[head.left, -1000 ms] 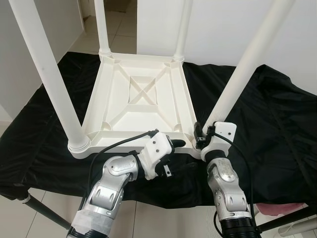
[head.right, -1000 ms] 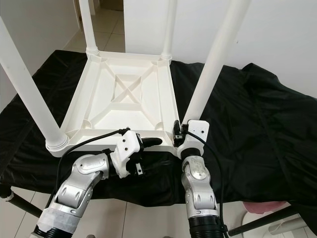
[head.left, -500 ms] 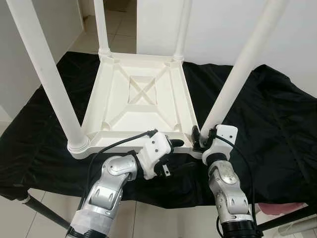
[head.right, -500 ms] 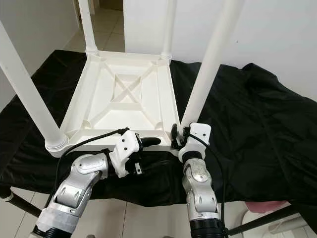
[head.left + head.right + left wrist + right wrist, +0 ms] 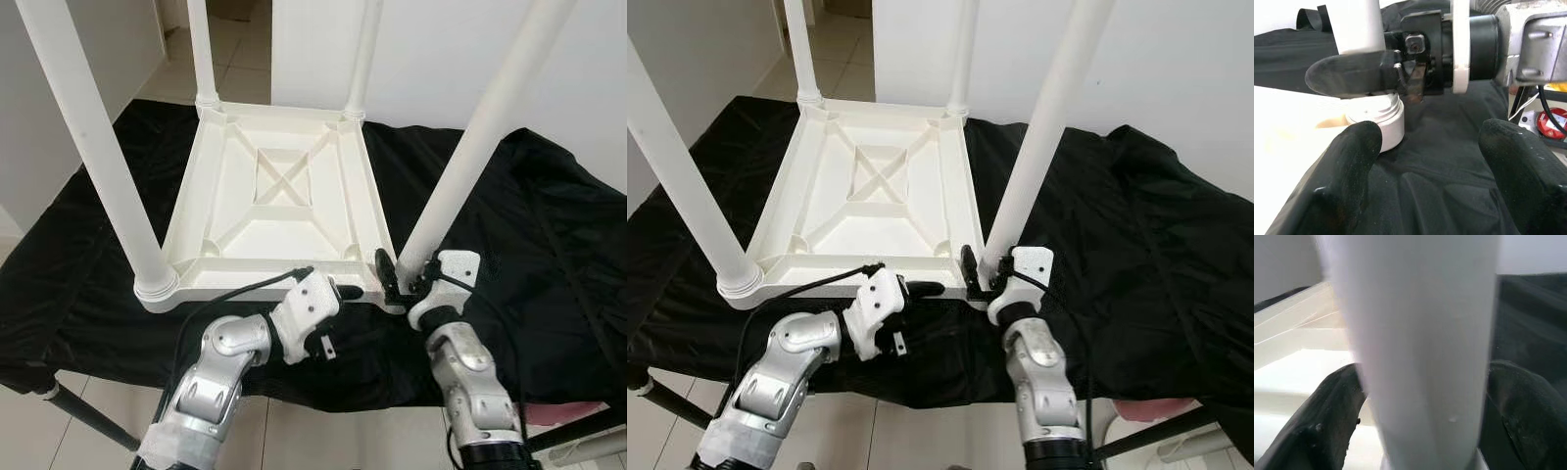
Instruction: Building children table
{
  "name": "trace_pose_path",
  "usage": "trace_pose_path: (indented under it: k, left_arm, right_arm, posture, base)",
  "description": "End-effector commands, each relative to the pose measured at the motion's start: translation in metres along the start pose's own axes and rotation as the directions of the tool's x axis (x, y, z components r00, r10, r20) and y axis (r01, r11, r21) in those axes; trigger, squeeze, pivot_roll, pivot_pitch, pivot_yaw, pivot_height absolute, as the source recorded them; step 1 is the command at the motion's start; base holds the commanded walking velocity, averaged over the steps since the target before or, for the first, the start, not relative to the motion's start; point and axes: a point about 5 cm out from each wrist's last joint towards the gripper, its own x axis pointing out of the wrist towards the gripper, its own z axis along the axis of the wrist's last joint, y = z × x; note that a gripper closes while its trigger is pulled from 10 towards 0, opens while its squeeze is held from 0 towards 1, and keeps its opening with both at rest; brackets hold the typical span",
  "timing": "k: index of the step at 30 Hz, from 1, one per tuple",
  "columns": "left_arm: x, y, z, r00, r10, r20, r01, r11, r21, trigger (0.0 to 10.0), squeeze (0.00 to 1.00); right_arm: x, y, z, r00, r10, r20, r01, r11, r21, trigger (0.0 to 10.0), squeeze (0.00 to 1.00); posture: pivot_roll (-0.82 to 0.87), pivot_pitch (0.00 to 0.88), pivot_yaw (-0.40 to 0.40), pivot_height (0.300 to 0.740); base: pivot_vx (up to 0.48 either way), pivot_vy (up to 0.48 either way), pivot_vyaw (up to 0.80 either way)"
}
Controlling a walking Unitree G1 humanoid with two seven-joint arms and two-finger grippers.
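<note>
Right gripper [image 5: 404,277] sits at the near right corner of the upturned white plastic children's table [image 5: 277,201], its two black fingers spread on either side of the base of the near right white cylindrical leg [image 5: 472,155]. In the right wrist view that leg [image 5: 1418,352] stands between the two fingers [image 5: 1327,431], one on each flank; whether the pads actually press on it cannot be told, so the grip looks loose at best, with the jaws partly apart.

Left gripper [image 5: 343,287] lies just beside the table's near edge, pointing across toward the right gripper. Its fingers are open with nothing between them: in the left wrist view the two black pads [image 5: 1352,161] stand well apart over the cloth, one next to the round white collar at the leg's foot [image 5: 1378,117], and beyond them is the right gripper [image 5: 1396,78] with a finger laid against the leg.

Underside up, the table rests on a black cloth [image 5: 509,235] that covers the work surface, toward the surface's far edge and left of its middle. Its ribbed underside shows a cross brace at the centre. Four white legs rise from its corners: the near left leg [image 5: 93,147], the far left leg [image 5: 201,49], the far right leg [image 5: 364,54] and the near right one. A pale tiled floor [image 5: 186,73] and a white wall [image 5: 431,59] lie beyond.
</note>
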Motion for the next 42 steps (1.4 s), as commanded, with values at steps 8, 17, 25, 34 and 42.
trace_pose_path:
  k: [8, 17, 25, 34, 42]
  left_arm:
    - [-0.004, 0.006, -0.002, 0.989, 0.146, -0.014, -0.146, 0.989, 0.015, 10.0, 0.0]
    - [-0.004, 0.007, -0.001, 0.99, 0.141, -0.014, -0.14, 0.99, 0.023, 10.0, 0.0]
    - [0.0, 0.006, 0.002, 0.991, 0.134, -0.004, -0.134, 0.99, 0.031, 10.0, 0.0]
    - [0.001, 0.005, 0.004, 0.991, 0.137, 0.003, -0.137, 0.99, 0.03, 10.0, 0.0]
    - [0.003, 0.007, 0.005, 0.991, 0.13, 0.008, -0.13, 0.991, 0.033, 10.0, 0.0]
  right_arm:
    - [-0.005, -0.027, 0.004, 0.978, 0.21, -0.018, -0.21, 0.976, -0.058, 10.0, 0.0]
    - [0.008, -0.043, 0.006, 0.922, 0.374, -0.106, -0.385, 0.913, -0.131, 8.0, 0.0]
    - [0.026, -0.046, 0.007, 0.87, 0.466, -0.159, -0.488, 0.86, -0.149, 0.0, 0.0]
    - [0.021, -0.039, -0.001, 0.85, 0.504, -0.154, -0.521, 0.847, -0.104, 0.0, 0.0]
    - [0.015, -0.038, -0.003, 0.883, 0.456, -0.106, -0.466, 0.879, -0.097, 10.0, 0.0]
  posture:
    - [-0.02, 0.0, -0.061, 0.74]
    - [-0.01, 0.0, -0.053, 0.74]
    - [0.0, 0.0, -0.054, 0.74]
    - [0.01, 0.0, -0.055, 0.74]
    - [-0.01, 0.0, -0.044, 0.74]
  base:
    - [0.0, 0.0, 0.0]
    - [0.0, 0.0, 0.0]
    - [0.0, 0.0, 0.0]
    - [0.0, 0.0, 0.0]
    - [0.0, 0.0, 0.0]
